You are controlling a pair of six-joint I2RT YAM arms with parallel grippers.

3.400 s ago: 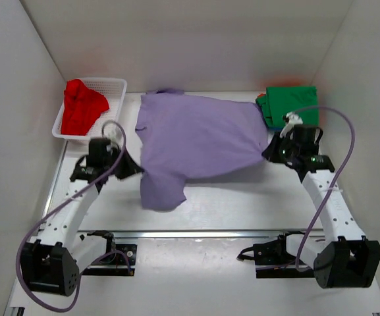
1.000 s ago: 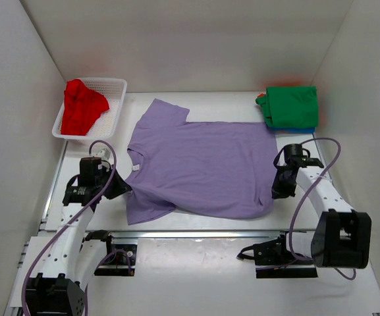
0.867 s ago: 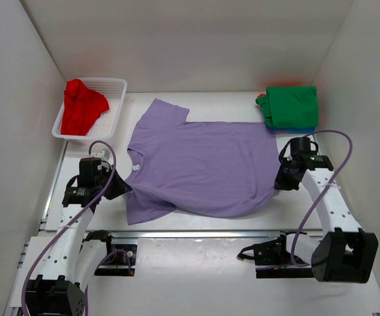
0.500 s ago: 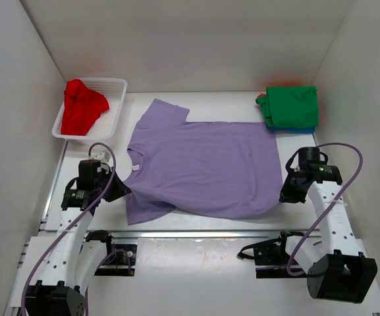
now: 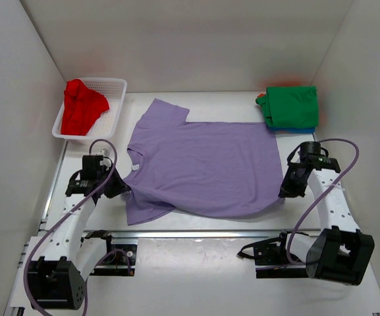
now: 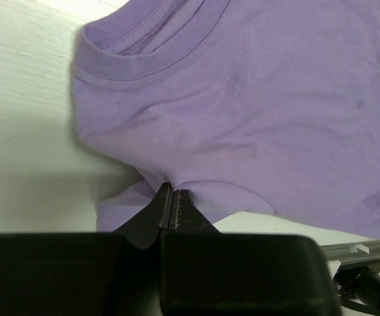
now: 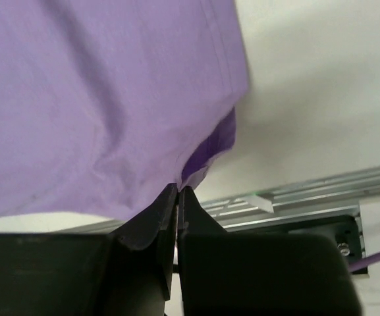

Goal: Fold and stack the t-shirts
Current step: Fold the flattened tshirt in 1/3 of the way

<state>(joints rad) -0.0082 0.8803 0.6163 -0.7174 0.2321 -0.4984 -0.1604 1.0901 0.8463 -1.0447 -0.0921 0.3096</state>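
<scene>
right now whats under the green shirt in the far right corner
A thin blue cloth edge shows under the folded green t-shirt along its near side, so it lies on at least one more garment. The rest of that pile is covered by the green one, except for an orange-red bit of cloth at its far left edge.

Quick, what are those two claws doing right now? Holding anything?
Left gripper: closed, pinching the purple shirt by its near sleeve.
Right gripper: closed, pinching the purple shirt at its bottom corner.
</scene>
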